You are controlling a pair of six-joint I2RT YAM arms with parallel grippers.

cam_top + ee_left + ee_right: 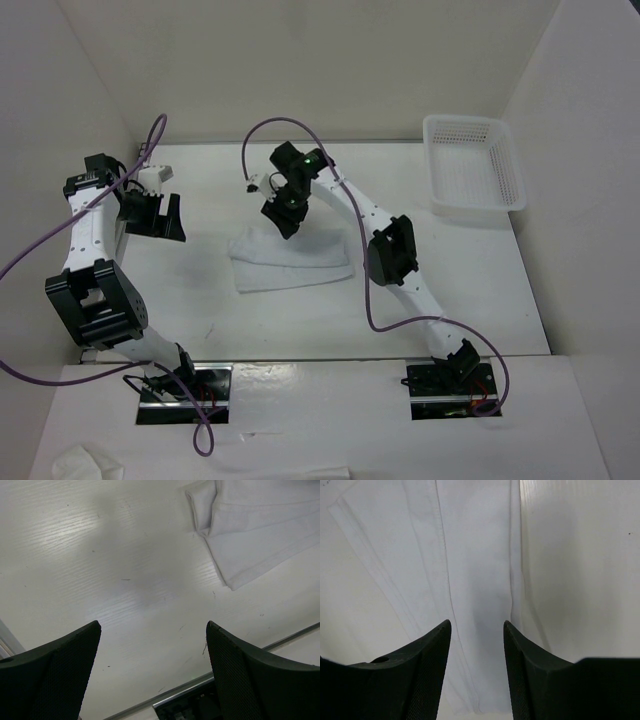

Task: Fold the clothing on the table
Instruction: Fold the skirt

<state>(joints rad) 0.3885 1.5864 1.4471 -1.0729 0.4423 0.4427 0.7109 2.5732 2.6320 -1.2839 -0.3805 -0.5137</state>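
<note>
One folded clothing [290, 262] is laid midway on the tabletop [460, 300], one basket [472, 165] far right. Two tools are counted: the left tool [152, 626] spread wide, the right tool [476, 623] parted, empty, over the clothing, whose far edge is hidden beneath it.

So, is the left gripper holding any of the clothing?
No, the left gripper is open over bare table, and the clothing lies flat off to one side.
</note>
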